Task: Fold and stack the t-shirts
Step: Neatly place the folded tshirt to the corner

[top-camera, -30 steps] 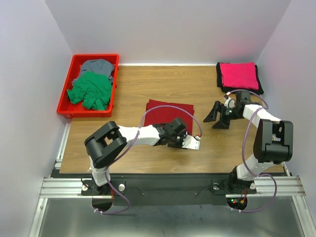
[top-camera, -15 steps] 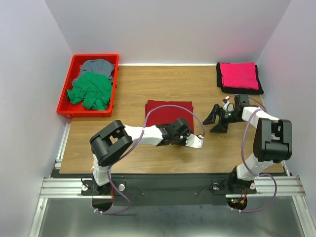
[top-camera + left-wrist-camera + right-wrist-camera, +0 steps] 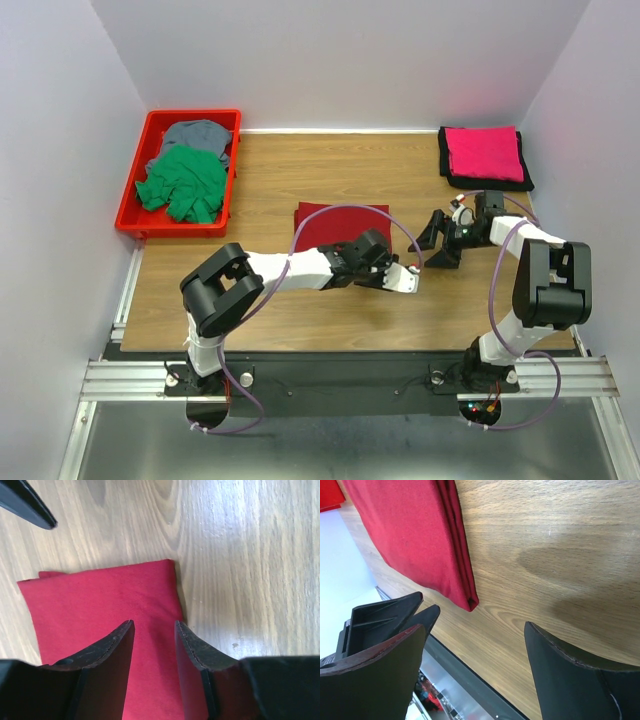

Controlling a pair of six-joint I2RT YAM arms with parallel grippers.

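We see the red shirt (image 3: 338, 222) folded into a flat rectangle in the middle of the table (image 3: 300, 165), with its near part covered by the left arm. The left gripper (image 3: 398, 279) sits low at the shirt's near right corner. In the left wrist view, the left gripper (image 3: 152, 626) hangs over the red shirt (image 3: 95, 605), and its fingers (image 3: 112, 652) stand close together with a slim gap between them. Red cloth shows through that gap, but the tips only hover above it. The shirt's near right corner lies just past the fingertips, and bare table (image 3: 250, 555) lies beyond it. A black fingertip (image 3: 27, 502) of the right gripper pokes in at the upper left of that view. The right gripper (image 3: 438, 243) sits just right of the red shirt, apart from it, with its jaws spread wide and nothing between them. In the right wrist view, the right gripper (image 3: 477, 625) frames only bare table (image 3: 545, 540). The red shirt (image 3: 410, 535) lies off to one side there, its stacked fold edges showing along one side down to a corner. At the far right corner of the table, a folded pink shirt (image 3: 485, 152) lies on top of a black shirt (image 3: 492, 184). At the far left stands the bin (image 3: 128, 195), which holds a crumpled green shirt (image 3: 185, 185) and a grey shirt (image 3: 200, 132) behind it.
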